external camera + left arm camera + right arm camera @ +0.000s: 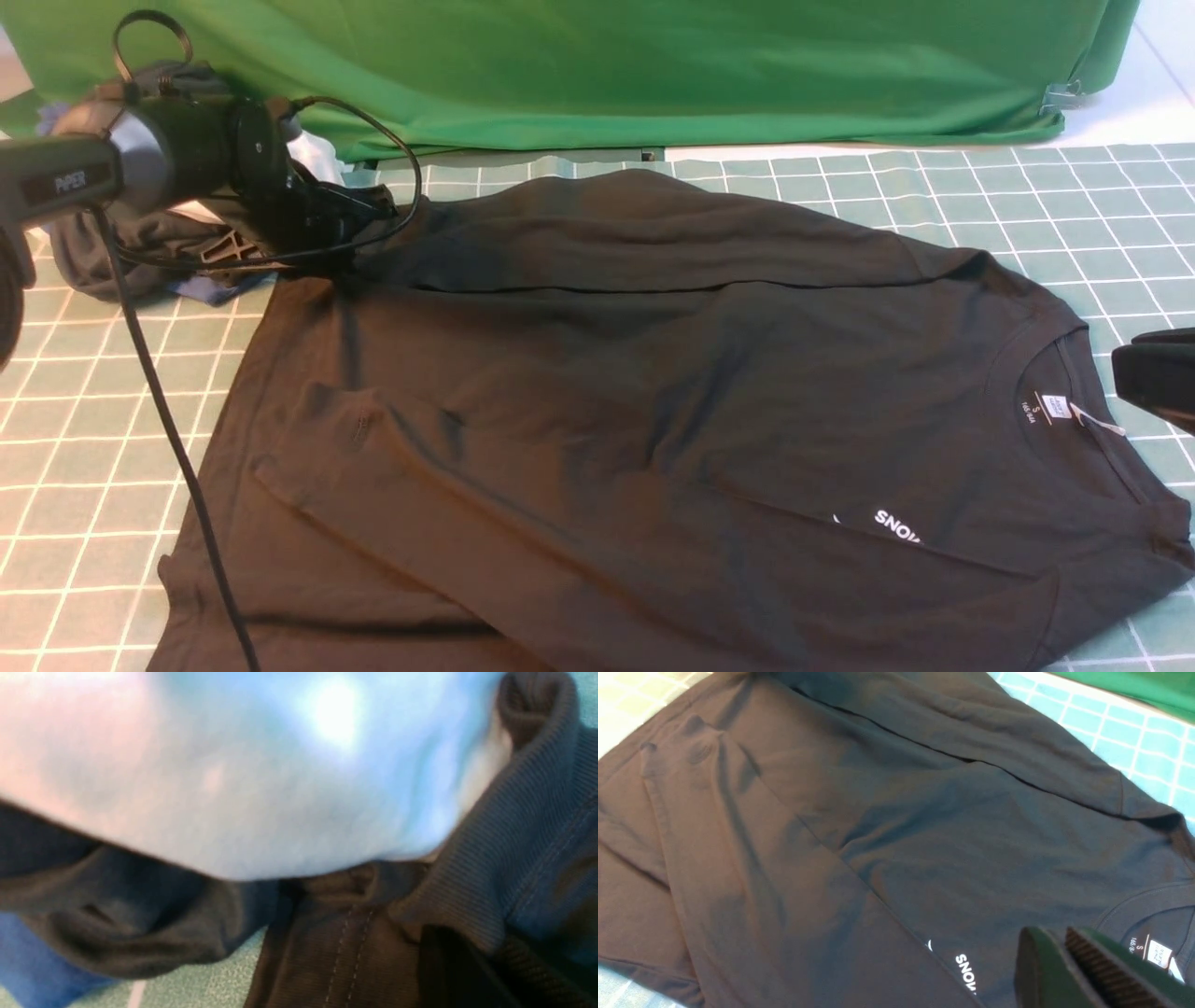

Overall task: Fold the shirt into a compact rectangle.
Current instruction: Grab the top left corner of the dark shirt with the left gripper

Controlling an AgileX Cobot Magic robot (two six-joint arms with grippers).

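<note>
1. The shirt [653, 401] is spread flat across the middle of the surface [1027, 205]. Its collar is turned towards the right edge and its hem towards the left edge.
2. Only the near sleeve is laid inward over the body; the far sleeve still lies along the body's far edge, so the sleeve folds are judged not done. The white print [896, 525] is partly covered by the near sleeve.
3. The left claw [369, 213] is set at the shirt's far-left hem corner, just beside a pile of other garments [121, 252] at the far-left corner of the surface. Whether it is clamped on the cloth cannot be told, since its wrist view is filled with blurred fabric.
4. The right claw [1057, 940] is seen at the right edge, near the collar and the neck label [1055, 408]. Its jaws are together and nothing is seen between them.
5. The step in hand is judged to be taking the far sleeve's cuff for the inward fold. A pinch on the cuff alone is called for next, clear of the pile. The cuff is then to be carried inward over the body without the tucked near sleeve being disturbed.
</note>
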